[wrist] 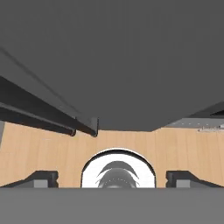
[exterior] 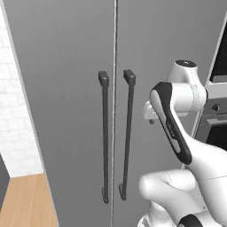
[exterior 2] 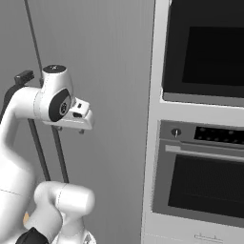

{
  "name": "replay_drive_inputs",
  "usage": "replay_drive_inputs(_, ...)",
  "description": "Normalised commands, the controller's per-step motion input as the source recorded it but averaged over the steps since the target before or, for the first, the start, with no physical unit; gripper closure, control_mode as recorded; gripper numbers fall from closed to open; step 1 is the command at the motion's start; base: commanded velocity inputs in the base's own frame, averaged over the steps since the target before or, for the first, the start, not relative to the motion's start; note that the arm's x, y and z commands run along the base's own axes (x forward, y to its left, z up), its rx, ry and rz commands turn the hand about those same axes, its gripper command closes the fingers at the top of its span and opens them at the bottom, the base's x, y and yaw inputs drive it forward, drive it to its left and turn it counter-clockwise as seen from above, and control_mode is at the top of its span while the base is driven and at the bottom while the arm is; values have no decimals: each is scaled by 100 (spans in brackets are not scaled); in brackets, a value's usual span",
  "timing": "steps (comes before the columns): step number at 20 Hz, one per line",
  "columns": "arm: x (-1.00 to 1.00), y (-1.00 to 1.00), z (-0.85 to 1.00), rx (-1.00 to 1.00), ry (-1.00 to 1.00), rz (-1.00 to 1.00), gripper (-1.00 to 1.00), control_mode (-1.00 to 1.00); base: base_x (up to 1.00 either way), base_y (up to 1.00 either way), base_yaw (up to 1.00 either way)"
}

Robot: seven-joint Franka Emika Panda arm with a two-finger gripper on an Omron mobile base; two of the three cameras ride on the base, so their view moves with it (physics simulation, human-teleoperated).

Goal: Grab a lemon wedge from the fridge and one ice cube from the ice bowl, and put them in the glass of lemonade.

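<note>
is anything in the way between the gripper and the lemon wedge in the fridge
Yes. Both doors of the fridge are shut, so the wedge is hidden inside. The gripper, fingers apart, faces down toward the floor, off the handles.

Grey fridge (wrist: 122,57) door, dark bar handles (wrist: 39,116), wooden floor (wrist: 183,148), gripper (wrist: 112,179) fingertips apart
</note>
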Motion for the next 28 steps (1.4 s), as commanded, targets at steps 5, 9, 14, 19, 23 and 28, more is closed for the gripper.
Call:
replay_drive_inputs(5,0,0,0,0,0,0,-100,100,-66,-83,-7)
replay_drive_inputs(9,0,0,0,0,0,0,-100,100,-13,-91,-21)
replay_drive_inputs(14,0,0,0,0,0,0,-100,100,0,-95,-30)
replay_drive_inputs(19,0,0,0,0,0,0,-100,100,4,-100,-21)
replay_drive_inputs(23,0,0,0,0,0,0,-100,100,14,-100,-22)
replay_drive_inputs(28,0,0,0,0,0,0,-100,100,21,-100,-23)
